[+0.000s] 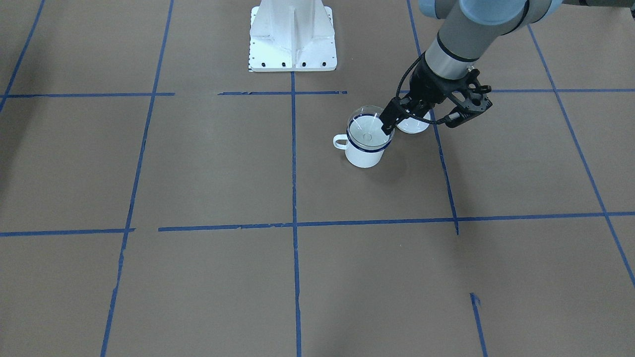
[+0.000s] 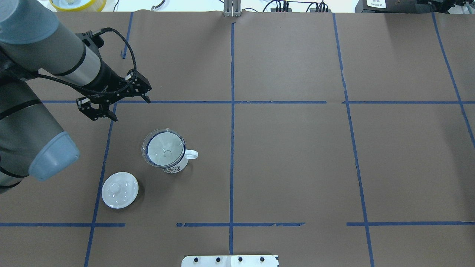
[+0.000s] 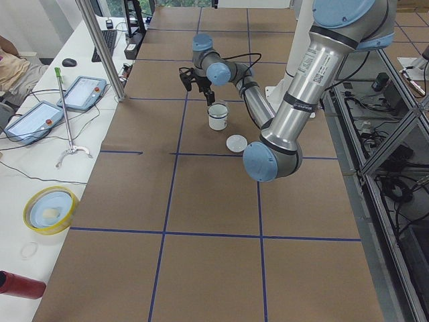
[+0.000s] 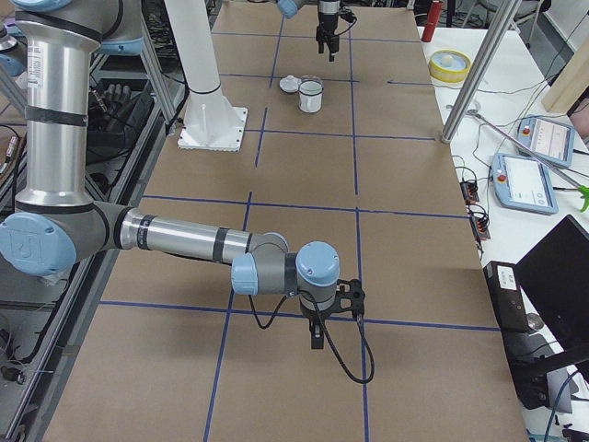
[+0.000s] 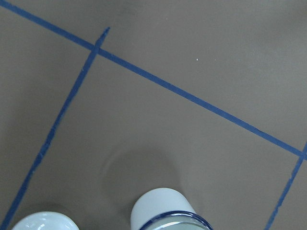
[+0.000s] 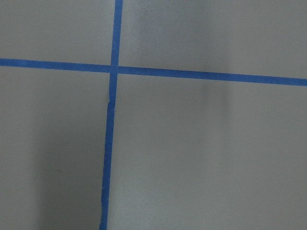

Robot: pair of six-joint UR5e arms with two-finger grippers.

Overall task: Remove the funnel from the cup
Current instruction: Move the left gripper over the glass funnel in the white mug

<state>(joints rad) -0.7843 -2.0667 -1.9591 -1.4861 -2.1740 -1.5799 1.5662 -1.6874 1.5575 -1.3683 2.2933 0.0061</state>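
Note:
The cup (image 2: 175,167) is a white enamel mug with a dark blue rim, standing upright left of the table's middle, handle toward the centre line. The clear funnel (image 2: 164,147) sits in its mouth, spout down. Both also show in the front view, cup (image 1: 364,154) and funnel (image 1: 368,125). My left gripper (image 2: 130,109) is open and empty. It hovers above the table, beyond the cup and a little to its left, touching nothing. Its wrist view catches only the cup's top (image 5: 160,205) and part of the white lid at the bottom edge. My right gripper (image 4: 317,333) shows only in the exterior right view, and it is open.
A round white knobbed lid (image 2: 120,190) lies on the table next to the cup, on the robot's side and to the left. The white robot base plate (image 1: 292,34) stands at the near middle edge. A yellow bowl (image 3: 50,208) sits on the side bench.

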